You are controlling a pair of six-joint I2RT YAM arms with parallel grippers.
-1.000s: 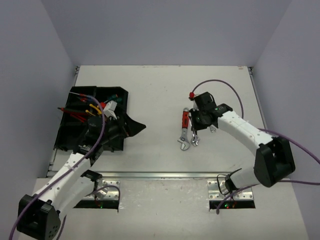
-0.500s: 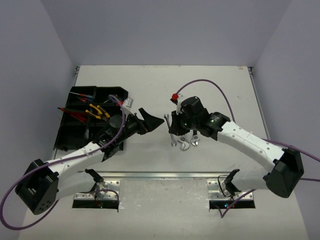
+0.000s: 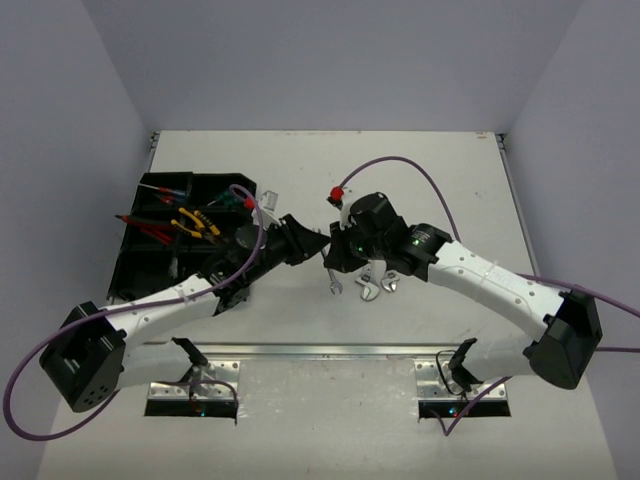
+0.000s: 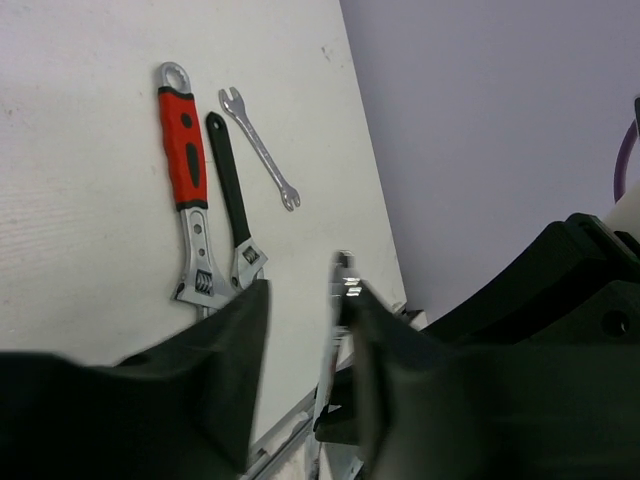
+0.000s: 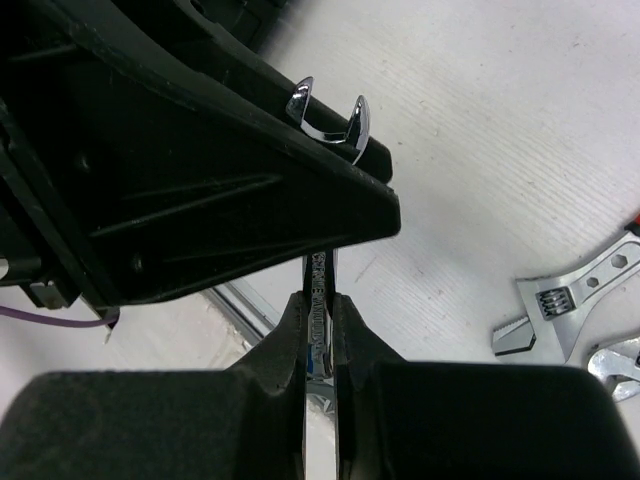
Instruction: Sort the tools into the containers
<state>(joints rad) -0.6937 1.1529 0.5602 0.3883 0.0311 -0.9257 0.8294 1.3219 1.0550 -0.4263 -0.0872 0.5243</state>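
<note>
My right gripper (image 5: 318, 330) is shut on a slim silver wrench (image 5: 318, 290), held roughly level above the table's middle (image 3: 334, 280). The wrench's open-end head (image 5: 330, 118) sticks out past my left gripper's black finger (image 5: 250, 190). My left gripper (image 4: 305, 310) has reached over from the black tray (image 3: 127, 262), and its jaws straddle the same wrench (image 4: 340, 300). The wrench lies against one finger, with a gap to the other. More tools lie on the table: a red-handled adjustable wrench (image 4: 185, 160), a black-handled one (image 4: 228, 190) and a small thin wrench (image 4: 262, 150).
The tray's compartments hold yellow-handled pliers (image 3: 190, 222) and red-handled tools (image 3: 150, 228). Two adjustable wrench heads (image 3: 368, 291) (image 3: 389, 284) show just below my right arm. Purple cables loop over both arms. Grey walls enclose the table on three sides.
My left gripper swung right from the tray to the table's middle, and its jaws narrowed around the wrench. My right gripper moved left, carrying the wrench away from the others.
</note>
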